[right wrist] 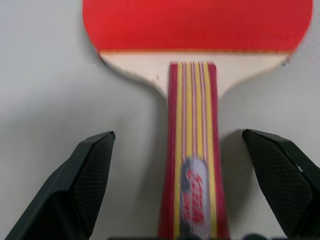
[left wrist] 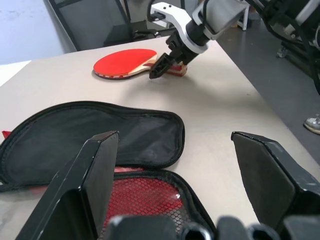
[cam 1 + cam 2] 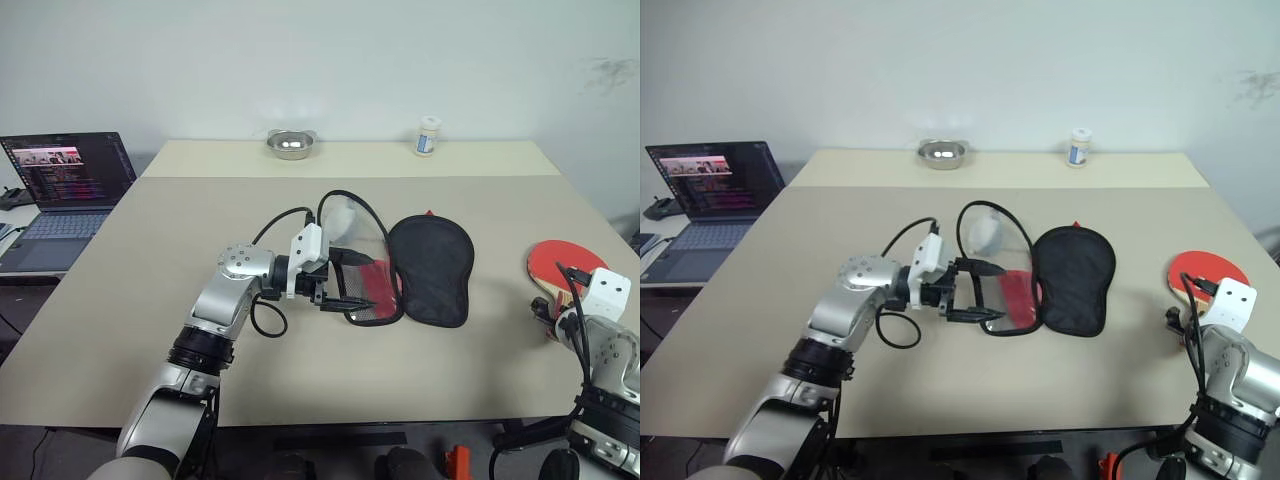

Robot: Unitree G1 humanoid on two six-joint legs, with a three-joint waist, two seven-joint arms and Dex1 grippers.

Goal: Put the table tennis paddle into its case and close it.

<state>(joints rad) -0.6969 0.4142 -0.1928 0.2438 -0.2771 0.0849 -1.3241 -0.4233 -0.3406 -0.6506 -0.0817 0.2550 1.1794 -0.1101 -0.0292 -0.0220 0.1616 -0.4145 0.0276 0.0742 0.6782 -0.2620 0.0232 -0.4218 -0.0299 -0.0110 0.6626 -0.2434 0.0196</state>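
The case lies unzipped in the middle of the table, its black half to the right and its red half with the mesh pocket to the left. My left gripper hovers low over the red half, fingers open and empty. The table tennis paddle lies flat near the table's right edge, red face up, its striped handle toward me. My right gripper is open, with one finger on each side of the handle and not touching it.
A metal bowl and a small white bottle stand at the table's far edge. An open laptop sits on a lower surface to the left. The table's right edge runs close by the paddle.
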